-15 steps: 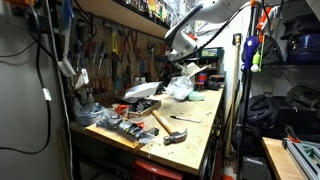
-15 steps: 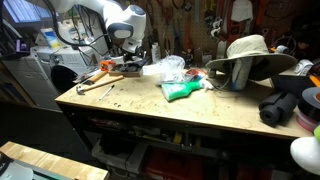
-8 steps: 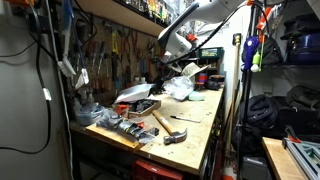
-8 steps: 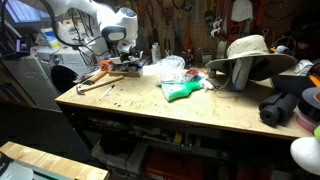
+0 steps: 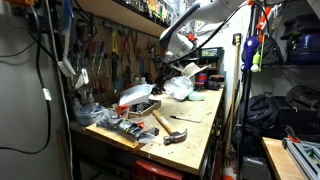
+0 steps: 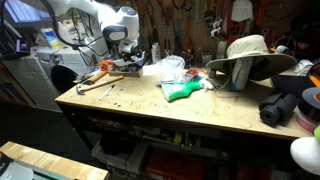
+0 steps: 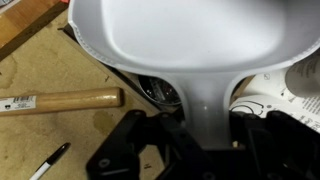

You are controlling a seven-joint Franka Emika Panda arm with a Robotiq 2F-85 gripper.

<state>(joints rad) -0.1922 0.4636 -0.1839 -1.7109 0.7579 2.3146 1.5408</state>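
My gripper (image 7: 200, 118) is starting to open on the handle of a white plastic scoop (image 7: 190, 35), whose wide pan fills the top of the wrist view. In an exterior view the scoop (image 5: 136, 95) hangs a little above the cluttered left part of the workbench, with the gripper (image 5: 158, 82) behind it. In the other exterior view the gripper (image 6: 122, 58) is at the bench's far left corner. A wooden-handled hammer (image 7: 60, 100) lies on the bench just beside and below the scoop; it shows in both exterior views (image 5: 165, 124) (image 6: 96, 83).
A black marker (image 7: 45, 160) lies near the hammer. A crumpled plastic bag (image 6: 170, 68), a green object (image 6: 182, 90) and a tan hat (image 6: 245, 55) sit mid-bench. Tools hang on the back wall (image 5: 110, 50). Loose tools (image 5: 125, 127) crowd the bench's front corner.
A second ago the arm shifted with the scoop toward the tool-wall end of the bench and slightly down. Over the last half second it has barely moved.
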